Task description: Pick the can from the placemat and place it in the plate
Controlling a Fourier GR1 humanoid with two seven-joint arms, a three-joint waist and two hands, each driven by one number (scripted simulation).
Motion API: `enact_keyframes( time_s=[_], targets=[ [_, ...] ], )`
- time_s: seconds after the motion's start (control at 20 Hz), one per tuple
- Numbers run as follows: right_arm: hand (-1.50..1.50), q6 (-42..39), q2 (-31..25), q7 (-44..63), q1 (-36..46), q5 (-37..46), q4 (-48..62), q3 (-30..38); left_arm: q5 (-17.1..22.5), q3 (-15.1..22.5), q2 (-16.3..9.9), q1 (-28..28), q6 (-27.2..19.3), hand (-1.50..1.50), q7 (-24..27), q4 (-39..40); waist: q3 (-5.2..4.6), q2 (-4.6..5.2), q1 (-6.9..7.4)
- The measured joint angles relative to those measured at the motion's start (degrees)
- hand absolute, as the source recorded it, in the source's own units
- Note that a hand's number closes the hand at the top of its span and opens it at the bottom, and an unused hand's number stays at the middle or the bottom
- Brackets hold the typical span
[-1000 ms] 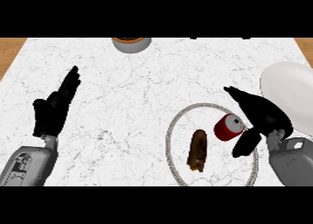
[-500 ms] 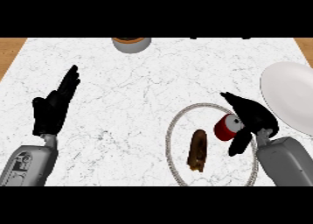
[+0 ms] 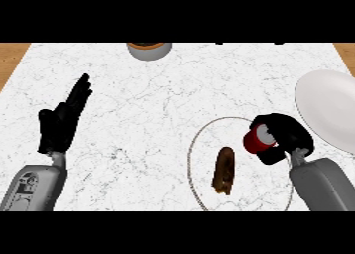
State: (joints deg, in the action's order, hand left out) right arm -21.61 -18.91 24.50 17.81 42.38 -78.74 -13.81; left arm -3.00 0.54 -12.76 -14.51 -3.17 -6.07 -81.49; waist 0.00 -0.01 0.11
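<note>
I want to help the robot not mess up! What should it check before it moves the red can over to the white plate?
1. Right hand curled round the red can: ok.
2. Can lifted off the round placemat: cannot tell, it shows over the mat's right part.
3. White plate has a bare spot for the can: ok, nothing lies on it.
4. Way from can to plate free: ok, the plate sits just right of the hand.
5. Brown item on the placemat out of the way: ok, it lies left of the can.
6. Left hand out of the way: ok, open, fingers up, at the far left.
</note>
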Motion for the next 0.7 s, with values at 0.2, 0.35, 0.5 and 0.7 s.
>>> enact_keyframes(
  time_s=[0.2,0.35,0.5,0.7],
  targets=[
    [1.50,1.2,0.9,-1.9,-0.4,2.9,0.1,1.2,-1.0,-0.2,1.1,0.5,0.2,0.00,-1.2,-1.5,-0.04,-0.06,-0.02],
    [1.50,2.5,0.1,-4.0,-1.7,4.0,-0.3,2.6,-2.1,0.0,2.0,0.0,-0.4,0.00,-1.7,-1.4,-0.04,-0.06,-0.14],
    [1.50,3.7,-9.0,-11.1,-6.0,1.4,1.7,9.8,-1.9,-1.0,1.4,0.9,-0.6,0.00,-1.2,-1.6,0.07,-0.07,-1.71],
    [1.50,5.2,-20.1,-19.6,-10.6,-2.0,8.4,20.2,-1.4,-2.4,0.6,1.8,-0.8,0.00,-1.0,-1.9,0.39,0.14,-3.72]
  ],
)
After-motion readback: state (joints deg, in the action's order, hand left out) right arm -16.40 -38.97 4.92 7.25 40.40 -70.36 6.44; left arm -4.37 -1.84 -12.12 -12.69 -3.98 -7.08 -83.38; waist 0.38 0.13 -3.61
